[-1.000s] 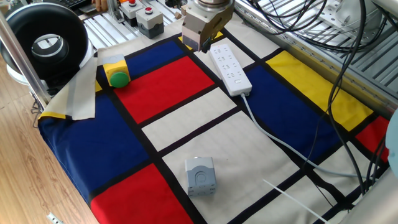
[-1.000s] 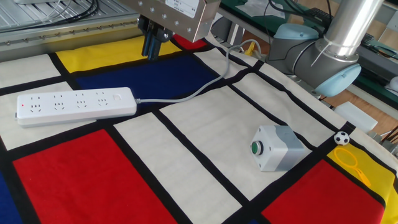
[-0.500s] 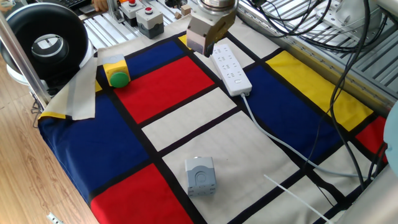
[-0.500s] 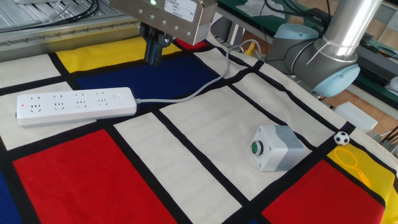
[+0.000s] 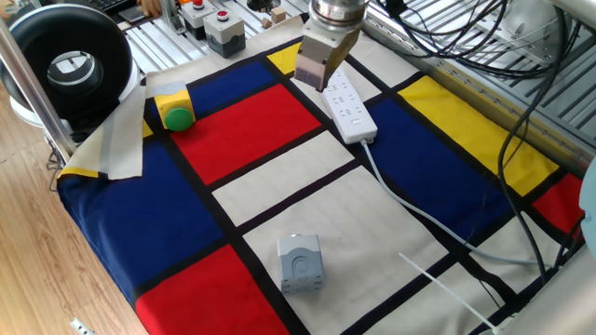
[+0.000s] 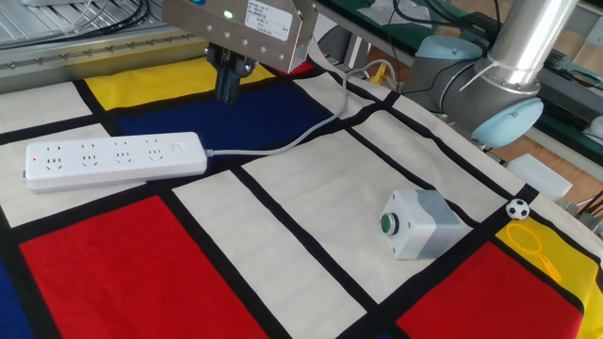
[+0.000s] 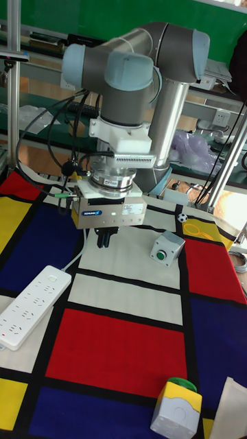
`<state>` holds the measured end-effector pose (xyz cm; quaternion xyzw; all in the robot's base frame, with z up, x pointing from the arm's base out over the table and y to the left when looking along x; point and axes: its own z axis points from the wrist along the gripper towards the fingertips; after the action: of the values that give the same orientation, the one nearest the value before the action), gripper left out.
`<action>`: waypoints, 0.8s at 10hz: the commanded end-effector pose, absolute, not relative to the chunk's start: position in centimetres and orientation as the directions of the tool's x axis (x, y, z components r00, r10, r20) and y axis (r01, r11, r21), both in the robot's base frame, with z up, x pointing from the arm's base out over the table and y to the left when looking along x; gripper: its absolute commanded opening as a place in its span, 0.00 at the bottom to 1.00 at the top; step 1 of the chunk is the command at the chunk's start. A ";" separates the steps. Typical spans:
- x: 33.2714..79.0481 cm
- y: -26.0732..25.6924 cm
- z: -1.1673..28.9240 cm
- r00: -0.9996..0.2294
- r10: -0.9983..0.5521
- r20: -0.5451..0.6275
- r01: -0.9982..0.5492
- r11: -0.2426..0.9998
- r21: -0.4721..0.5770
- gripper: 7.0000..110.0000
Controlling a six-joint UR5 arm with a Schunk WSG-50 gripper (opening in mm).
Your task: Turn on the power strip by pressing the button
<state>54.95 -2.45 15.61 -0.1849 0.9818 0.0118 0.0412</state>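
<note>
The table is covered with a smooth cloth (image 6: 311,235) printed in big blocks of red, blue, yellow and off-white, divided by thick black lines; around it stand ribbed metal rails, dangling black cables and, in the tall fixed view, a green wall behind shelving. At the far left of the other fixed view lies the power strip (image 6: 115,159), a long, flat bar of glossy white plastic with rounded corners and a row of socket holes, resting flat across an off-white block. Its button (image 6: 176,147), a small pale switch almost the same colour as the body, sits at the end where the white cable (image 6: 283,143) leaves and curves away over the blue block. Above and behind that end hangs the gripper (image 6: 229,83), a boxy brushed-metal block with dark fingers pointing down, clear of the strip and over the blue block; the fingers appear pressed together with no gap visible between the tips. Further right a small grey box (image 6: 421,223) with a green button on its face sits on an off-white block, well apart from the strip. At the right edge, a tiny black-and-white ball (image 6: 516,209) lies near the cloth's border.
</note>
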 end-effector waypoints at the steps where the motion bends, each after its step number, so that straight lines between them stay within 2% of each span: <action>1: 55.2 0.7 16.0 -0.934 -0.349 -0.074 -0.350 0.937 0.002 0.00; 2: 54.7 2.4 16.7 -0.950 -0.309 -0.037 -0.307 0.951 -0.045 0.00; 4: 53.1 4.5 16.7 -0.954 -0.299 -0.003 -0.298 0.953 0.054 0.00; 6: 52.6 2.4 16.7 -0.964 -0.265 0.038 -0.266 0.964 -0.019 0.00; 7: 51.1 2.1 16.8 -0.939 -0.329 0.102 -0.331 0.944 -0.008 0.00; 8: 51.0 2.0 16.9 -0.935 -0.336 0.108 -0.340 0.941 -0.011 0.00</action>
<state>52.35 2.01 16.51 -0.1598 0.9868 -0.0100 -0.0236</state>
